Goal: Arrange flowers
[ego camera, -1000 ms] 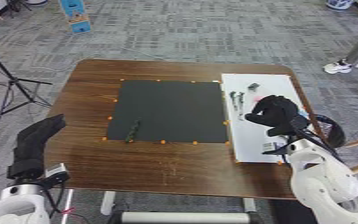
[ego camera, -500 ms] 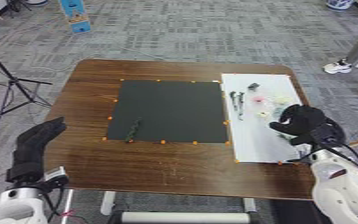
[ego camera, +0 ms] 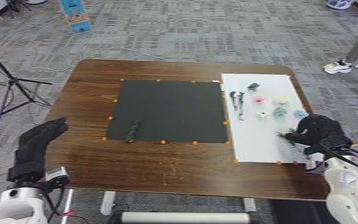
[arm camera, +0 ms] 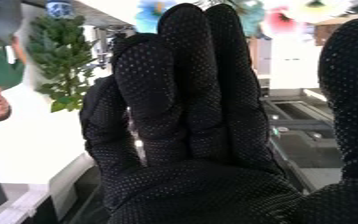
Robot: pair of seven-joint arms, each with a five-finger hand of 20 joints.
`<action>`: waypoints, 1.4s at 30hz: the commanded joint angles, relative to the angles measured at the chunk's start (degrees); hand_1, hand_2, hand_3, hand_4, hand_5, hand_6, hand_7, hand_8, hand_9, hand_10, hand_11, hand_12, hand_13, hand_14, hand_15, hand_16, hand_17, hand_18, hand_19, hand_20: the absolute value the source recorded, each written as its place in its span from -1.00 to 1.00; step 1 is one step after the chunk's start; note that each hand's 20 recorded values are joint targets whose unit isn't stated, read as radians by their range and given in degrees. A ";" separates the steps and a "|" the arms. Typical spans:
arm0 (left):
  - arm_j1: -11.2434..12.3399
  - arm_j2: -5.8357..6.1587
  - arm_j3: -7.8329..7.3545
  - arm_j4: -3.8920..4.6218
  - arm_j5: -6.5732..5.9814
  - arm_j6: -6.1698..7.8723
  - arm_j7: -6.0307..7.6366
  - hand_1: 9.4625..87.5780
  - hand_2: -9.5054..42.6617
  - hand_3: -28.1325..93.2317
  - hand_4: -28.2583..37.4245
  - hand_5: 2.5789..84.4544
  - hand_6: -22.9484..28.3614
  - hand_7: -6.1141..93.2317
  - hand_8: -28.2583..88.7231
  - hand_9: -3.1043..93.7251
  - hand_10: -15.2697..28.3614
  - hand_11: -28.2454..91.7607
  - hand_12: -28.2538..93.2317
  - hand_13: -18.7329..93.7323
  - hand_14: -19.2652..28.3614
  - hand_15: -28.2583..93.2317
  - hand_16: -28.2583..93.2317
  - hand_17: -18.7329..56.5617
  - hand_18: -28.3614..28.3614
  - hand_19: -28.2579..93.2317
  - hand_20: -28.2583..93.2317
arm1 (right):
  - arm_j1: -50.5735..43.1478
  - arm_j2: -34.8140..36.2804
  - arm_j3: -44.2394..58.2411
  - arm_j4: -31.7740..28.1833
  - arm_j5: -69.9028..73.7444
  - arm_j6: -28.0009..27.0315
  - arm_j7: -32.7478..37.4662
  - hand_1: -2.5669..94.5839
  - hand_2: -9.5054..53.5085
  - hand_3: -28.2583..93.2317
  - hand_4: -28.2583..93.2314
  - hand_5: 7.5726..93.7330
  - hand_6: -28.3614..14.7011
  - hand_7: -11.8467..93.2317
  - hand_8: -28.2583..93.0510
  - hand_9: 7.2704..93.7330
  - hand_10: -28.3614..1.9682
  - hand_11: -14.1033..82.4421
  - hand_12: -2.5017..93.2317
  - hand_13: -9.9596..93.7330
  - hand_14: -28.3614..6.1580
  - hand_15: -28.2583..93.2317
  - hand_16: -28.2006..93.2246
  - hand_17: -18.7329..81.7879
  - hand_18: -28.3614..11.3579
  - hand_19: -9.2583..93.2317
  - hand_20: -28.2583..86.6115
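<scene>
In the head view, my right hand (ego camera: 319, 131) is over the right edge of the white board, open, beside a thin green stem (ego camera: 286, 136). Pink (ego camera: 259, 99), cream (ego camera: 262, 115), yellow (ego camera: 280, 100) and blue (ego camera: 300, 114) flower heads lie on the board with a blue-green one (ego camera: 279, 112). Dark green stems (ego camera: 240, 106) are to their left. One dark green stem (ego camera: 133, 131) lies on the black mat's lower left. My left hand (ego camera: 40, 139) is open off the table's left edge. The right wrist view has my right hand (arm camera: 193, 120) with straight fingers and the thumb apart, nothing held.
The black mat (ego camera: 171, 110), marked round with orange dots, covers the middle of the brown table (ego camera: 158, 170). The white board (ego camera: 246, 150) takes up its right side. A black tripod (ego camera: 14, 80) stands on the floor at the left.
My right hand has moved right and toward the near side, off the middle of the white board, uncovering the flower heads. My left hand stays in about the same place.
</scene>
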 commanded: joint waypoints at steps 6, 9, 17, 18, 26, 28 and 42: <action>-0.16 -0.20 0.04 -0.43 0.66 -1.45 -0.86 -0.67 -0.66 0.69 -0.96 0.16 -0.02 -0.56 -0.66 0.11 0.28 -0.22 -0.34 0.04 0.40 -0.33 -0.53 -0.33 0.36 -0.45 -0.27 | -2.45 -0.61 2.89 -0.09 1.83 4.16 1.48 -0.36 -1.00 0.55 -0.71 0.46 0.20 -0.24 -0.62 0.65 -0.07 -0.03 -0.36 0.58 -0.15 0.43 0.06 0.01 -0.90 0.64 0.54; -0.47 -0.25 0.26 -0.26 0.71 -1.39 -0.94 -0.67 -0.66 0.69 -0.96 0.16 -0.02 -0.56 -0.66 0.11 0.28 -0.22 -0.34 0.04 0.40 -0.33 -0.52 -0.33 0.36 -0.45 -0.27 | -1.28 -0.59 2.81 -0.59 4.61 5.11 1.78 -0.37 -1.00 0.55 -0.71 0.46 0.20 -0.24 -0.62 0.66 -0.07 -0.03 -0.36 0.58 -0.15 0.43 0.06 0.01 -0.90 0.64 0.54; -0.81 -0.51 0.86 -0.08 0.69 -1.43 -0.87 -0.67 -0.66 0.69 -0.95 0.16 -0.02 -0.56 -0.66 0.11 0.27 -0.21 -0.34 0.04 0.40 -0.33 -0.53 -0.33 0.36 -0.45 -0.27 | -0.80 -0.41 3.01 -0.37 1.51 4.37 3.81 -0.38 -1.00 0.55 -0.70 0.47 0.20 -0.24 -0.62 0.66 -0.09 -0.03 -0.36 0.58 -0.16 0.43 0.06 0.01 -0.91 0.65 0.54; -0.82 -0.53 0.91 -0.12 0.58 -1.31 -0.95 -0.67 -0.66 0.69 -0.95 0.16 -0.02 -0.56 -0.66 0.11 0.27 -0.21 -0.34 0.04 0.40 -0.33 -0.53 -0.33 0.36 -0.45 -0.27 | -1.06 -0.51 3.17 -0.17 0.83 3.72 4.28 -0.38 -1.00 0.55 -0.70 0.47 0.19 -0.24 -0.62 0.66 -0.09 -0.03 -0.36 0.59 -0.16 0.43 0.06 0.01 -0.91 0.65 0.54; -0.76 -0.53 0.53 -0.31 0.66 -1.61 -0.93 -0.66 -0.66 0.69 -0.94 0.16 -0.02 -0.56 -0.66 0.11 0.27 -0.21 -0.34 0.04 0.40 -0.32 -0.53 -0.33 0.36 -0.45 -0.27 | -2.08 -1.74 2.51 2.92 -2.92 1.76 5.14 -0.38 -1.00 0.54 -0.70 0.47 0.19 -0.24 -0.62 0.67 -0.07 -0.03 -0.36 0.59 -0.15 0.43 0.06 0.02 -0.91 0.66 0.54; -0.74 -0.55 0.53 -0.37 0.80 -1.81 -0.99 -0.66 -0.66 0.69 -0.94 0.16 -0.02 -0.56 -0.66 0.11 0.27 -0.21 -0.34 0.04 0.40 -0.33 -0.53 -0.33 0.36 -0.45 -0.27 | -2.29 -1.92 2.11 3.54 -3.48 0.96 5.13 -0.38 -1.00 0.54 -0.70 0.47 0.19 -0.24 -0.62 0.67 -0.08 -0.02 -0.36 0.60 -0.14 0.43 0.06 0.02 -0.91 0.66 0.54; -0.56 -0.72 0.29 -0.75 0.73 -2.28 -1.18 -0.65 -0.67 0.69 -0.93 0.16 -0.02 -0.56 -0.66 0.11 0.27 -0.21 -0.34 0.04 0.40 -0.33 -0.53 -0.33 0.36 -0.45 -0.27 | -1.10 -0.87 -3.05 5.27 -7.90 -4.82 4.54 -0.33 -1.00 0.52 -0.71 0.57 0.23 -0.17 -0.61 0.77 0.06 0.06 -0.35 0.69 -0.07 0.48 0.08 0.11 -0.95 0.75 0.56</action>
